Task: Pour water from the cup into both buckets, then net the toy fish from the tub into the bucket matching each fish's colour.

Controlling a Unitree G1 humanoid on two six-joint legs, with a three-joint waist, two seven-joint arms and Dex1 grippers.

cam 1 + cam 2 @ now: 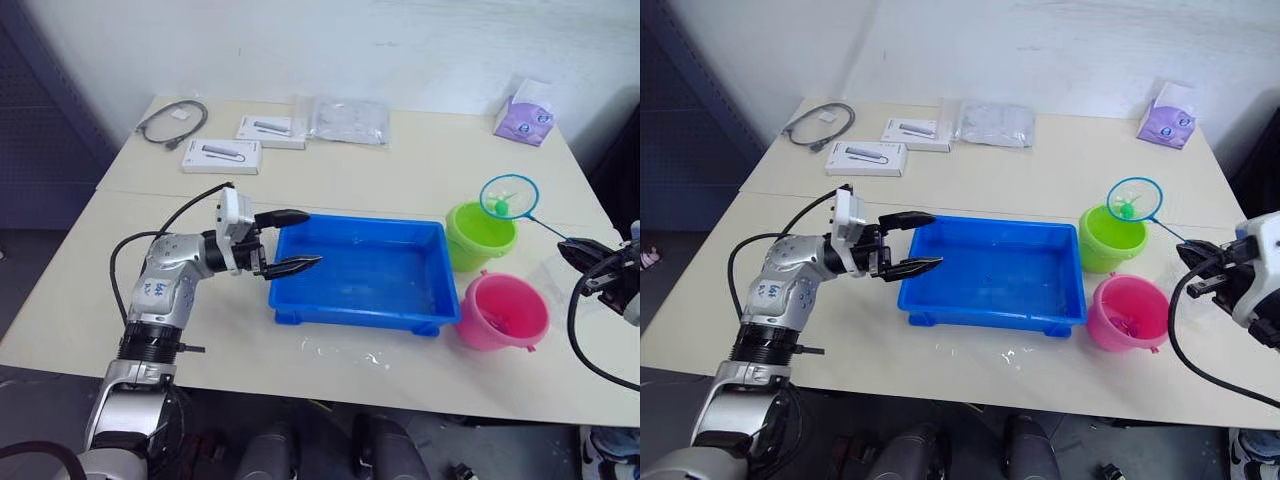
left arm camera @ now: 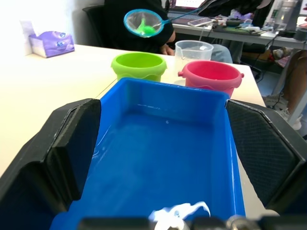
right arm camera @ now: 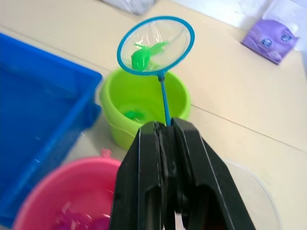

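A pale beige table (image 1: 400,190) with a matte top and a seam across it stands against a white wall, with dark flooring at the left edge of the frame. At its far side lie a coiled grey cable (image 1: 172,122), two flat white boxes (image 1: 222,155), a crinkled clear bag (image 1: 348,120) and a purple tissue box (image 1: 524,113).

At centre sits the tub (image 1: 365,272), glossy blue and rectangular. Right of it stand the lime green bucket (image 1: 478,234) and, nearer, the pink bucket (image 1: 503,312), both smooth and flaring to the rim. The clear cup (image 2: 193,50) stands just right of the pink bucket.

The left gripper (image 1: 290,240) has its fingers spread wide astride the tub's left end. The right gripper (image 3: 165,132) is clamped on the net (image 1: 509,196) by its thin handle; the ring hangs above the green bucket, a green fish (image 3: 143,56) in its mesh.
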